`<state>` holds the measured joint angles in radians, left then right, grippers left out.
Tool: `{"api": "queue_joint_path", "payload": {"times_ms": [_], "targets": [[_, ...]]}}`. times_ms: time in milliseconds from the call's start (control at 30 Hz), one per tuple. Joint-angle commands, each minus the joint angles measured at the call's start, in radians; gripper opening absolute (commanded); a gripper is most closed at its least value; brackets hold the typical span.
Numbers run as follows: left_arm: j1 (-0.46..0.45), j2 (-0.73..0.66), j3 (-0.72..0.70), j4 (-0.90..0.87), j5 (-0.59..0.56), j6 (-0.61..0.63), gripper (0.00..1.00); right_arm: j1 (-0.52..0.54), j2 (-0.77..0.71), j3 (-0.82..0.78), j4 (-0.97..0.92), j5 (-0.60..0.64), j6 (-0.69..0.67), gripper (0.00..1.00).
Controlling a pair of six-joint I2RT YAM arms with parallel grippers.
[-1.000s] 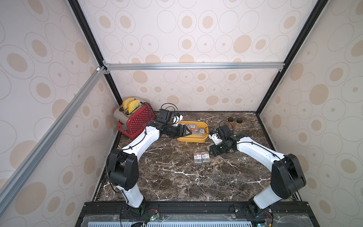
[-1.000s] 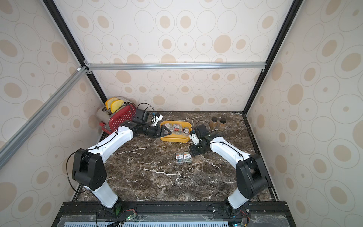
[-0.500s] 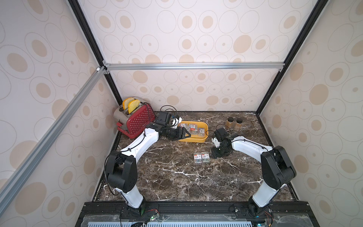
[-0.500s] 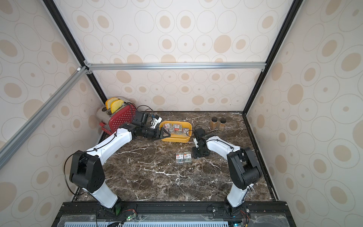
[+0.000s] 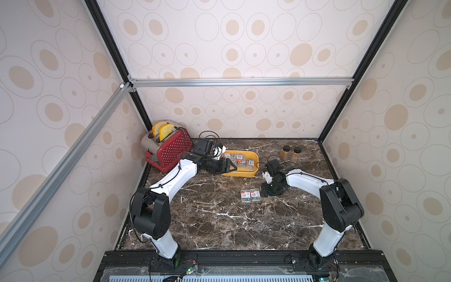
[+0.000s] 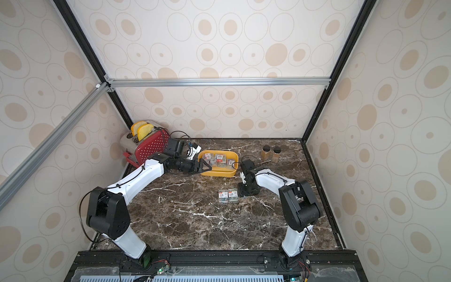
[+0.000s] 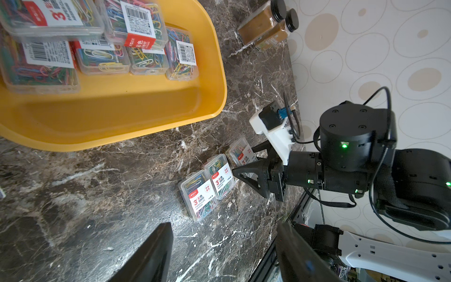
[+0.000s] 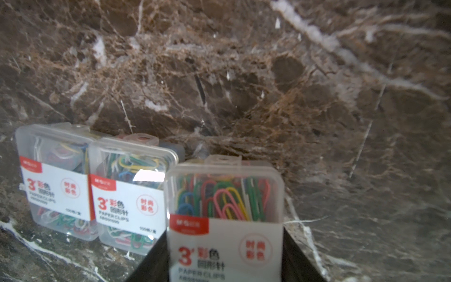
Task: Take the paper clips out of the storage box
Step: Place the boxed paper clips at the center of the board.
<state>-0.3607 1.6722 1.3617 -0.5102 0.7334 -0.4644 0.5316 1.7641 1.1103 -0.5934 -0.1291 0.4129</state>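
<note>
Right end effector (image 7: 244, 158) grips a clip box (image 8: 224, 207), 3 o'clock of two boxes (image 5: 246, 196) on the surface (image 5: 219, 219). Left end effector (image 5: 231, 165) open, empty, at tub's (image 5: 246, 173) 8 o'clock.

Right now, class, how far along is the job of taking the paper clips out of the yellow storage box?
Done: two clip boxes lie side by side on the table. In hand: the right gripper grips a third clip box low beside them; the left gripper hangs open and empty at the storage box. Left: about six clip boxes inside it.
</note>
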Motion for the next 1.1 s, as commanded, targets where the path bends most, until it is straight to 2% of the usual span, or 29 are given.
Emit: {"api": "queue_joint_path", "payload": {"times_ms": [0,200,433,967,1067], "targets": [[-0.003,-0.017,0.004,-0.016,-0.005,0.03,0.7,-0.004,0.009,-0.018,-0.006,-0.007,0.017,0.12],[-0.004,-0.013,0.005,-0.015,-0.005,0.029,0.7,-0.005,0.01,-0.019,-0.009,-0.014,0.02,0.2],[-0.009,-0.004,0.008,-0.014,-0.005,0.03,0.7,-0.013,0.008,-0.021,-0.013,-0.016,0.021,0.4],[-0.013,0.014,0.022,-0.016,-0.002,0.034,0.7,-0.022,0.004,-0.017,-0.012,-0.04,0.027,0.66],[-0.015,0.016,0.023,-0.017,-0.001,0.035,0.7,-0.024,0.001,-0.014,-0.013,-0.043,0.028,0.67]]}}
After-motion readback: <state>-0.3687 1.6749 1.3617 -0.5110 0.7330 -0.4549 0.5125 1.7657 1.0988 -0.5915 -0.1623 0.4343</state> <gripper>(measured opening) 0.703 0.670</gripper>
